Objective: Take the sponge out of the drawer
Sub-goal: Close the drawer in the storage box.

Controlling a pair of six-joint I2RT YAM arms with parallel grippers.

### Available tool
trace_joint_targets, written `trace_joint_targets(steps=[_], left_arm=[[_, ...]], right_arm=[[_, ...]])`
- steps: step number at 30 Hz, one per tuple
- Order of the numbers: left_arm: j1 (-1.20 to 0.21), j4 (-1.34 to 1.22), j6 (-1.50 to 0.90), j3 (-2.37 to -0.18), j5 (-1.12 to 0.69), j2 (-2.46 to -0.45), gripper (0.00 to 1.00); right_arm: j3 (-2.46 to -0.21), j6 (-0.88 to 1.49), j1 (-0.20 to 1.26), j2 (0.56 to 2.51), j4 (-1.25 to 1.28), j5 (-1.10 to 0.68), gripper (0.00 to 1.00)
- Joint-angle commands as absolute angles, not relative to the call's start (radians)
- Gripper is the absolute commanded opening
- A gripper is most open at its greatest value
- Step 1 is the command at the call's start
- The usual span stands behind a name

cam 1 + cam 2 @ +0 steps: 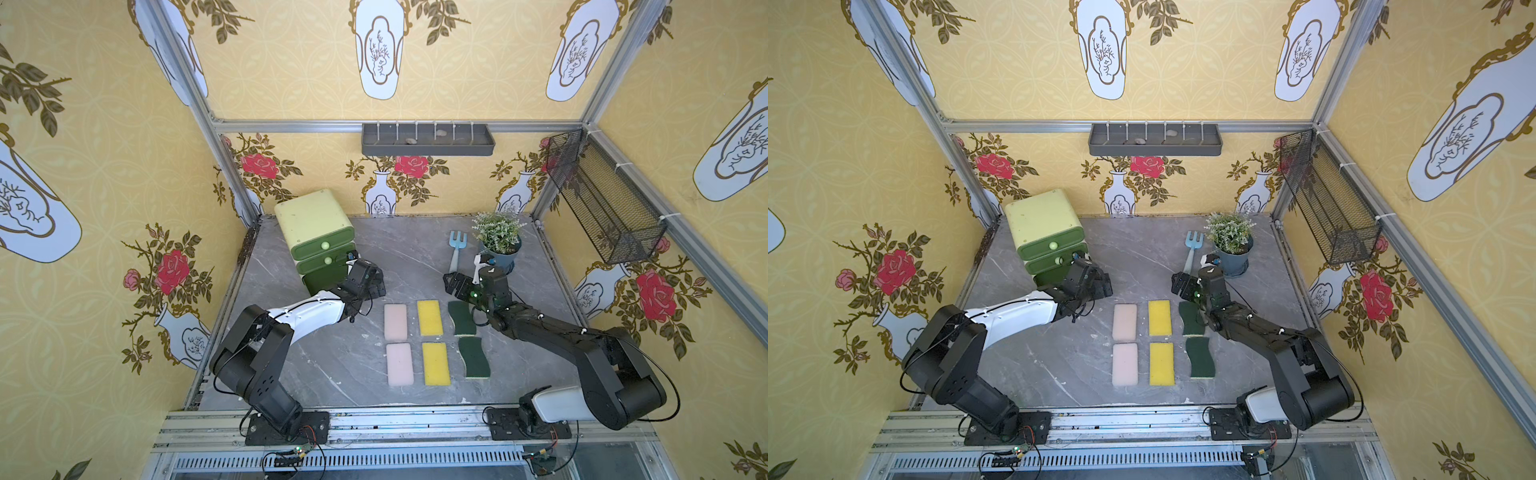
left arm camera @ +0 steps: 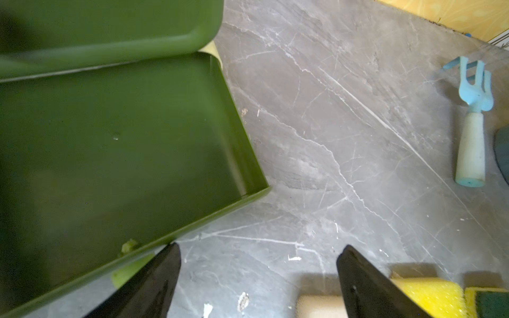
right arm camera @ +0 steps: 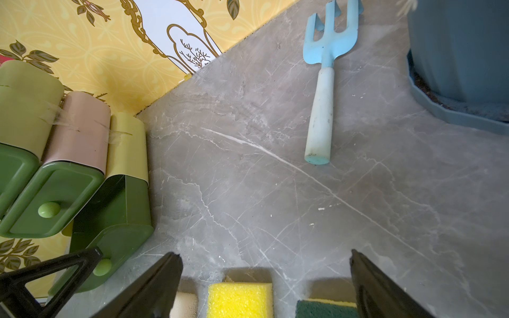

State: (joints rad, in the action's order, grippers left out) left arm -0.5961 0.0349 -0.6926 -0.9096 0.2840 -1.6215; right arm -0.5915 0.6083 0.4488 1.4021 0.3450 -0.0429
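Three-drawer unit (image 1: pixel 313 224) at the back left corner of the worktop (image 1: pixel 332 374). Its bottom drawer (image 2: pixel 124 151) stood open, and the left wrist view showed its plain green floor. The left gripper (image 2: pixel 260 245), jaws spread wide and holding nothing, hung just beside that drawer's front corner, close to its knob (image 3: pixel 102 267).

Six sponges lay on the worktop's middle, outside the drawer, in three rows running toward the front edge: pink sponges (image 1: pixel 395 322), yellow sponges (image 1: pixel 429 318) and green sponges (image 1: pixel 474 357). The right arm (image 1: pixel 540 328) crossed over part of the back green sponge (image 1: pixel 459 318). The right gripper (image 3: pixel 264 252), likewise wide open and empty, hung behind that row. A blue garden fork (image 1: pixel 457 249) and a potted plant (image 1: pixel 498 241) occupied the back right corner.
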Motion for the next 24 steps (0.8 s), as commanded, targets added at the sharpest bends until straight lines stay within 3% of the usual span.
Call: trace_joint_targets(steps=[1,24], left_arm=[[-0.577,-0.012,-0.637,-0.914,0.299,-1.635,0.94],[-0.453,-0.124,-0.531,-0.964,0.283,-1.747,0.94]], right_arm=[[-0.598,0.607,0.448,1.404,0.387,-0.044,0.98],[-0.602,0.607,0.446,1.408,0.387,-0.051,0.97]])
